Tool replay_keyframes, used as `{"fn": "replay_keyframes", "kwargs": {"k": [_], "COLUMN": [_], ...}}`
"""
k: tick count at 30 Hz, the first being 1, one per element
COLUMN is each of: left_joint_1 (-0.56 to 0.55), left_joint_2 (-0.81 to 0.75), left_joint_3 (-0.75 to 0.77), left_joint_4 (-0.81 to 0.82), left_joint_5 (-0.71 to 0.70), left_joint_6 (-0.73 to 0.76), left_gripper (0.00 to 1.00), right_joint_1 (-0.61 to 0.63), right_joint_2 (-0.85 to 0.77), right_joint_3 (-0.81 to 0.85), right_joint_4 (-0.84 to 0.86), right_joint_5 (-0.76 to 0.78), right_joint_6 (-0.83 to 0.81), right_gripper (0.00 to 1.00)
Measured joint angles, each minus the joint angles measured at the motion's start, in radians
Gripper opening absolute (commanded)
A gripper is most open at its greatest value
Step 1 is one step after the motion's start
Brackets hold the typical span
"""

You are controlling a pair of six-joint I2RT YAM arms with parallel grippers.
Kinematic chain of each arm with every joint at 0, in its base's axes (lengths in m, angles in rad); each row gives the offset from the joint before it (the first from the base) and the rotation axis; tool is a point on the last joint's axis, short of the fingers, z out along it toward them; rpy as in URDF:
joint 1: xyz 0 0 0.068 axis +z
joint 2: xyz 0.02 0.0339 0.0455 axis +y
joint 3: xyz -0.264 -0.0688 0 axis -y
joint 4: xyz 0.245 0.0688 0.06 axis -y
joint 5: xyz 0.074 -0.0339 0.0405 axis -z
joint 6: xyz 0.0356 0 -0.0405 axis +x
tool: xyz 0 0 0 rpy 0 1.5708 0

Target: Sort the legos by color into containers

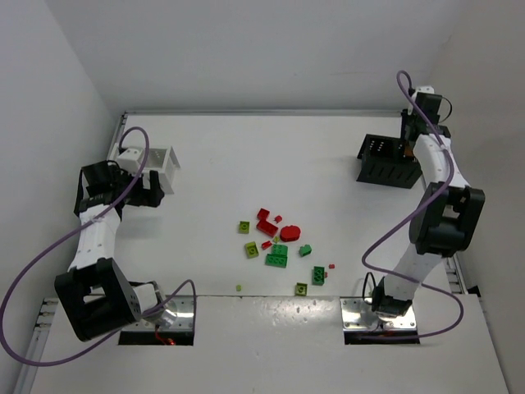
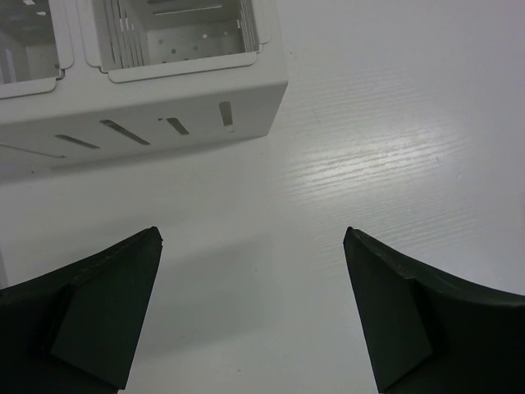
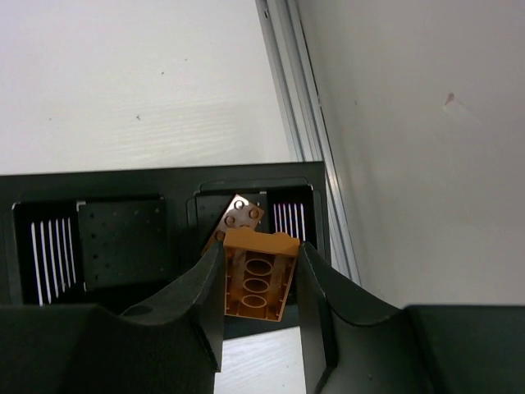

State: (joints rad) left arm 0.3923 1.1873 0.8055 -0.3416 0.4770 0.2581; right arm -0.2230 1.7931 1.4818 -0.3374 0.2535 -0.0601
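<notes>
Red, green and yellow-green legos lie scattered at the table's middle, with a flat round red piece among them. My right gripper is shut on an orange-tan brick, held over the right compartment of the black bin; another orange-tan brick lies inside that compartment. My left gripper is open and empty, just in front of the white slatted bin at the far left.
A metal rail runs along the table's right edge beside the wall. A tiny yellow-green bit lies near the front seam. Both arm bases sit on plates at the near edge.
</notes>
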Motion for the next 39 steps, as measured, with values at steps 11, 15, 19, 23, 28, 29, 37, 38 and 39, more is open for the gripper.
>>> {"fn": "replay_keyframes", "kwargs": {"k": [11, 15, 19, 23, 28, 29, 37, 38, 39], "left_joint_1": [-0.018, -0.093, -0.288, -0.526, -0.746, -0.781, -0.991, -1.030, -1.061], "left_joint_2": [0.000, 0.000, -0.001, 0.016, 0.086, 0.097, 0.120, 0.116, 0.111], "left_joint_3": [0.000, 0.014, 0.043, 0.066, 0.076, 0.076, 0.075, 0.071, 0.066], "left_joint_4": [-0.101, -0.186, -0.242, -0.265, -0.262, -0.260, -0.229, -0.216, -0.204], "left_joint_5": [0.092, 0.109, 0.106, 0.088, 0.035, 0.025, -0.003, -0.007, -0.008], "left_joint_6": [0.185, 0.289, 0.352, 0.369, 0.364, 0.363, 0.359, 0.359, 0.358], "left_gripper": [1.00, 1.00, 0.95, 0.89, 0.86, 0.86, 0.81, 0.81, 0.80], "right_joint_1": [-0.017, -0.017, -0.006, 0.011, 0.019, 0.020, 0.021, 0.022, 0.022], "right_joint_2": [0.073, 0.062, -0.074, -0.237, -0.372, -0.378, -0.377, -0.377, -0.377], "right_joint_3": [0.000, -0.002, -0.114, -0.203, -0.360, -0.380, -0.452, -0.456, -0.458], "right_joint_4": [0.037, 0.016, -0.053, -0.145, -0.197, -0.207, -0.246, -0.246, -0.246], "right_joint_5": [-0.023, -0.061, -0.201, -0.334, -0.440, -0.453, -0.528, -0.534, -0.538], "right_joint_6": [0.005, 0.001, -0.033, -0.048, -0.053, -0.053, -0.049, -0.046, -0.045], "right_gripper": [0.63, 0.64, 0.64, 0.64, 0.64, 0.64, 0.64, 0.64, 0.64]}}
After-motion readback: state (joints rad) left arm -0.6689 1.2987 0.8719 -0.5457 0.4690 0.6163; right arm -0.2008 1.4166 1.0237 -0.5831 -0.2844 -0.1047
